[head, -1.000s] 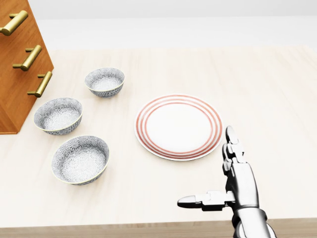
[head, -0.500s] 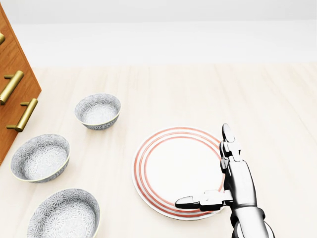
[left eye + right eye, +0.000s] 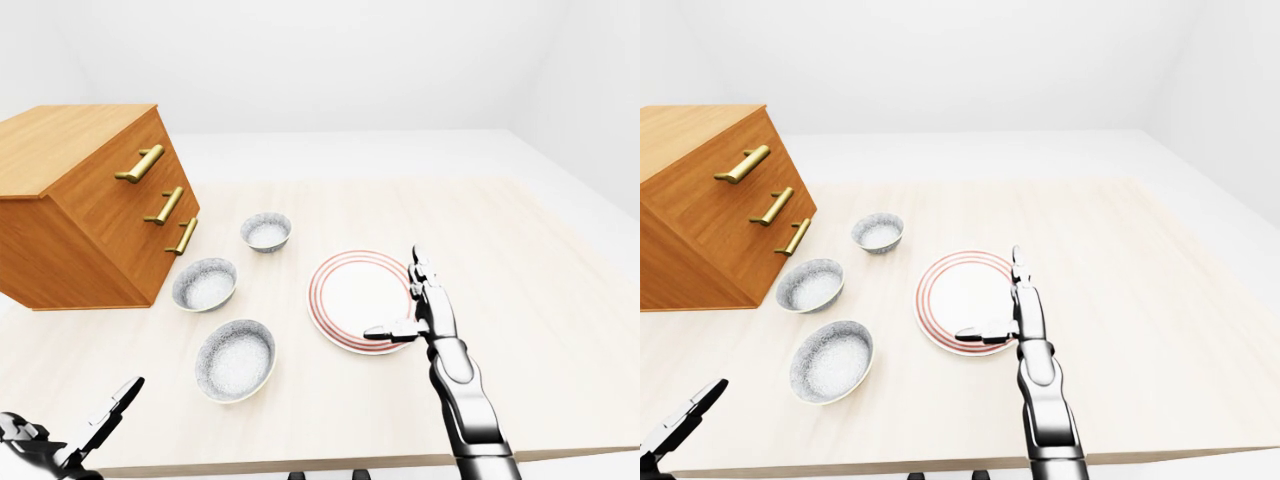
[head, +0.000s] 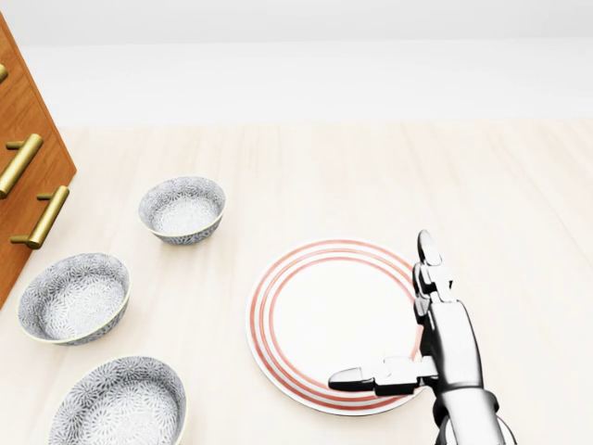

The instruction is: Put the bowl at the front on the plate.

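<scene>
Left-eye view: nothing of the job is done yet, by our reading.
On the pale table, beside the wooden chest of drawers, the red-ringed plate lies bare. The near bowl, lowest of three in this view, sits on the table apart from the plate, with two more bowls above it. Our right hand hovers spread and empty over the plate's right rim. The left hand seems splayed too, though the corner crops it. Reaching, grasping, carrying and placing all remain.
</scene>
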Tool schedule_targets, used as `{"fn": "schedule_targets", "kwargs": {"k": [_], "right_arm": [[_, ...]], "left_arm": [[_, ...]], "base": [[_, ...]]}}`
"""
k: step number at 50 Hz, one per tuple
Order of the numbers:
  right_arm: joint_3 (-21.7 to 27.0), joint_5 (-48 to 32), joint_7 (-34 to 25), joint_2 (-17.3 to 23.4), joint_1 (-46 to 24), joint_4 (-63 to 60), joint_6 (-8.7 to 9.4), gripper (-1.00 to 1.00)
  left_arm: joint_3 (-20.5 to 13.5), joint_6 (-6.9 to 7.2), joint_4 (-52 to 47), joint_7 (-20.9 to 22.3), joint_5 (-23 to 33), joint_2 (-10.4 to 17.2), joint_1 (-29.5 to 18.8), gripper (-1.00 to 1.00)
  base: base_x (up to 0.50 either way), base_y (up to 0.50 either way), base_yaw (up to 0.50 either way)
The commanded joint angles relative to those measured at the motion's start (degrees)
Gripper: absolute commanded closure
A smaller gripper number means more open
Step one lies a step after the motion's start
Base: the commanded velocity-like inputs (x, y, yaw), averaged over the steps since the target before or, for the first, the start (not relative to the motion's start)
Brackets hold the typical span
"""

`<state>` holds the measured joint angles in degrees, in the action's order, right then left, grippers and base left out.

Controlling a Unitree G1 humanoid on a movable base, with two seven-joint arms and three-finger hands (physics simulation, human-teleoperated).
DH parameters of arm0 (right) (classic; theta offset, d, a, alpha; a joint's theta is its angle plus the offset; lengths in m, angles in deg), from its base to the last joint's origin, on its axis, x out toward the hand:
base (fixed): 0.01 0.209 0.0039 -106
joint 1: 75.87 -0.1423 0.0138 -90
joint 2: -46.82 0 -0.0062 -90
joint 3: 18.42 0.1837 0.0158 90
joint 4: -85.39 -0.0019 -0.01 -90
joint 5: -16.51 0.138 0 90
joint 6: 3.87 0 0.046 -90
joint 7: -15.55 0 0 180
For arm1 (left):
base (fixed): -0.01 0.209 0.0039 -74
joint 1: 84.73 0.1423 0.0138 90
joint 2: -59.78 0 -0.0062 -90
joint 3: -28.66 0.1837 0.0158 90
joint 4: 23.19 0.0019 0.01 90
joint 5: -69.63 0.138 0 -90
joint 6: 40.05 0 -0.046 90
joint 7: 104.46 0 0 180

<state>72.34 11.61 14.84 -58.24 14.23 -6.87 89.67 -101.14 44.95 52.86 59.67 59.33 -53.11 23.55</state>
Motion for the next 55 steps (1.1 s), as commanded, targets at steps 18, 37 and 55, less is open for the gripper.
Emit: {"fn": "schedule_targets", "kwargs": {"k": [18,37,55], "right_arm": [[-10.05,-10.48,-2.58,-0.66,-4.95,-30.79,1.46,-1.00],[-22.38,-69.01,-31.40,-4.79,-13.24,-26.59,1.46,-1.00],[-17.01,-97.21,-39.29,-12.86,-15.00,-21.42,1.46,-1.00]], "left_arm": [[-0.08,0.00,-0.18,-0.34,-0.28,0.21,-0.11,-1.00],[-0.11,0.00,0.22,-0.43,-0.35,0.47,-0.31,-1.00],[-0.19,0.00,0.04,-0.69,-0.42,0.69,-0.58,-1.00]], "base": [[0.00,0.00,0.00],[0.00,0.00,0.00],[0.00,0.00,0.00]]}}
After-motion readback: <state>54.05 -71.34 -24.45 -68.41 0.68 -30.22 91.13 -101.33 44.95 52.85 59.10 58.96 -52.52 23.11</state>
